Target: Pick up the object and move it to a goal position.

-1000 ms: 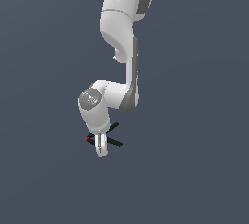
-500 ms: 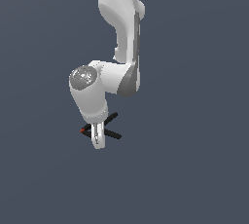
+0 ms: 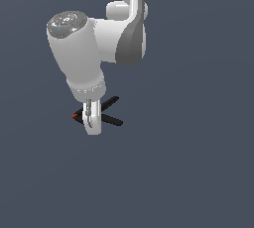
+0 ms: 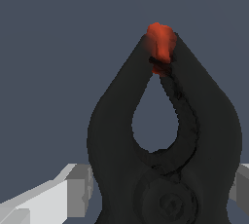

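The object, a small black spring clamp [image 3: 110, 111] with two splayed handles and a red-orange tip [image 3: 76, 117], sits between my gripper's fingers in the exterior view. My gripper [image 3: 92, 123] hangs straight down from the white arm and is shut on the clamp's middle. In the wrist view the clamp [image 4: 165, 159] fills the picture, its red tip [image 4: 160, 40] pointing away from the camera, with a grey finger [image 4: 58, 198] pressed against each side of its body.
The white arm's wrist and elbow [image 3: 99, 43] fill the upper part of the exterior view. Around them is only a plain dark grey-blue background [image 3: 198, 172].
The arm has risen and come closer to the exterior camera, carrying the clamp with it. The gripper has stayed shut on the clamp throughout.
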Robot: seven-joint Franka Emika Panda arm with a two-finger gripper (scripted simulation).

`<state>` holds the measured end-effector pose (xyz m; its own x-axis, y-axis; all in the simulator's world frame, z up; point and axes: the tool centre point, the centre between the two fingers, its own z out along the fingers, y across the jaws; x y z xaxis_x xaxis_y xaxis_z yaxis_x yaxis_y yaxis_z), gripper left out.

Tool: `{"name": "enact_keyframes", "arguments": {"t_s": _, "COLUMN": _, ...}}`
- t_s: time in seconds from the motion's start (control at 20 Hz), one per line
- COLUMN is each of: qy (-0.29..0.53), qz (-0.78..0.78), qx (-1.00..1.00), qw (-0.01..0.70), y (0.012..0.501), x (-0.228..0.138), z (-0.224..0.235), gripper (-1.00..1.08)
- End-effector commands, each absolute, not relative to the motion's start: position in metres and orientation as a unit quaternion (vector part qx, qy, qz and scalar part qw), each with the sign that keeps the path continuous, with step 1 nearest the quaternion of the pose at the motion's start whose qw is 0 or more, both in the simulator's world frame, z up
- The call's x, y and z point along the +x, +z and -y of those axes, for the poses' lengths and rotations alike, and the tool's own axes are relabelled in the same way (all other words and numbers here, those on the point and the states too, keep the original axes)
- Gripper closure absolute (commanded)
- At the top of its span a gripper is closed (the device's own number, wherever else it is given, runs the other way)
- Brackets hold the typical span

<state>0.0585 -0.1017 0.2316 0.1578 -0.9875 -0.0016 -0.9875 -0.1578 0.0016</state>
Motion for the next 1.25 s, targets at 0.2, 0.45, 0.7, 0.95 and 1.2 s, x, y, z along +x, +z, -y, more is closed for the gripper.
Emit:
{"name": "enact_keyframes", "arguments": {"t_s": 0.2, "qy": 0.000, "qz": 0.649, "qx": 0.761, "qw": 0.000, "y": 0.307, "x": 0.055, "z": 0.102, "gripper": 1.08}}
{"name": "enact_keyframes", "arguments": {"t_s": 0.45, "qy": 0.000, "qz": 0.649, "qx": 0.761, "qw": 0.000, "y": 0.353, "x": 0.055, "z": 0.102, "gripper": 1.08}}
{"name": "enact_keyframes", "arguments": {"t_s": 0.7, "qy": 0.000, "qz": 0.648, "qx": 0.761, "qw": 0.000, "y": 0.381, "x": 0.055, "z": 0.102, "gripper": 1.08}}
{"name": "enact_keyframes", "arguments": {"t_s": 0.95, "qy": 0.000, "qz": 0.648, "qx": 0.762, "qw": 0.000, "y": 0.396, "x": 0.056, "z": 0.102, "gripper": 1.08}}
{"name": "enact_keyframes", "arguments": {"t_s": 1.2, "qy": 0.000, "qz": 0.648, "qx": 0.762, "qw": 0.000, "y": 0.398, "x": 0.057, "z": 0.102, "gripper": 1.08}}
